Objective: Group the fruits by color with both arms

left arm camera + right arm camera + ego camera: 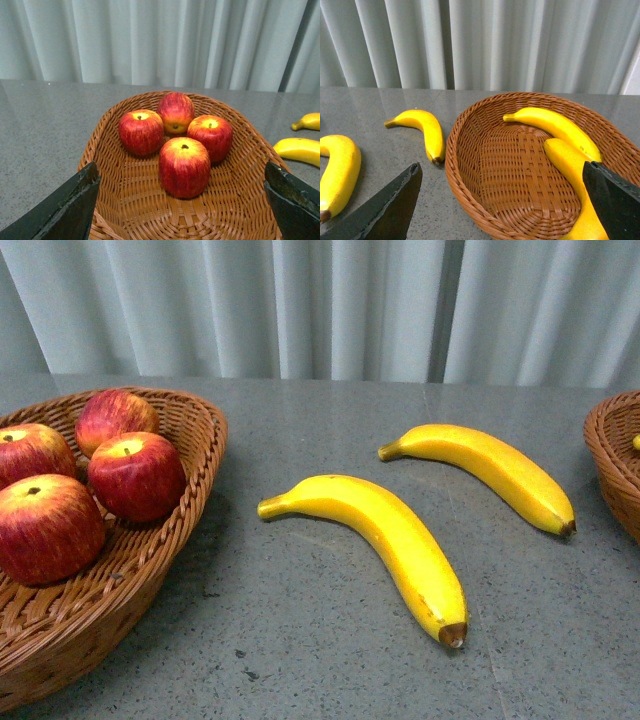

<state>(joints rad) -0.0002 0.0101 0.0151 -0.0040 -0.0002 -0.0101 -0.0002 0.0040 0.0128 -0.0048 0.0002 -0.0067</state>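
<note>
Our left gripper (181,170) is spread wide and holds nothing. Between its jaws and just beyond them, four apples (141,131) sit clustered in a wicker basket (112,165). Our right gripper (501,169) is equally wide open and empty, its jaws framing a second basket (515,170). Two bananas (555,125) lie in it against one jaw. Two loose bananas (390,530) rest on the grey table (300,660), outside the other jaw.

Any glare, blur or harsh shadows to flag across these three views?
Front view: soft even light, the nearer banana sharp, only a faint shadow beside the left basket. Left wrist view: apples crisp with mild sheen; the left gripper's fingers are dark, underexposed. Right wrist view: table shows a pale sheen near the curtain; right gripper's fingers likewise dark.
</note>
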